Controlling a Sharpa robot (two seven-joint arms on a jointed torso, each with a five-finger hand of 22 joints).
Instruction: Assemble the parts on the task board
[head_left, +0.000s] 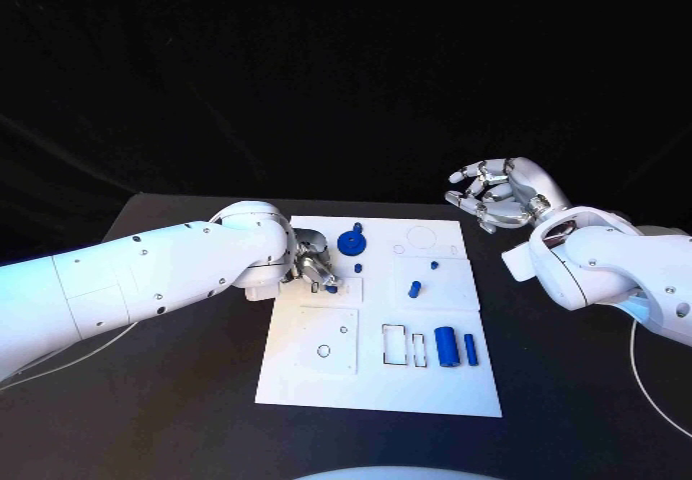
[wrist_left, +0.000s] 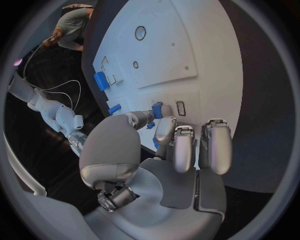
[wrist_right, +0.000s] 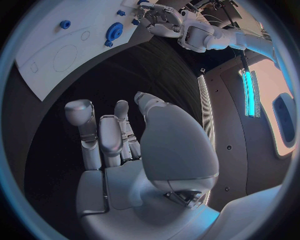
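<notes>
Standing upright at the left edge of the white task board (head_left: 433, 395), a small blue peg (head_left: 333, 289) sits pinched under the left hand (head_left: 312, 262); right hand (head_left: 498, 193) hovers spread, empty, well apart.

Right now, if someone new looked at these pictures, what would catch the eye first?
First, the white task board in the middle of the black table, with small blue parts on it. Then the left hand over the board's left side, pinching a small blue part. The right hand is raised beyond the board's far right corner, fingers apart, holding nothing.
</notes>
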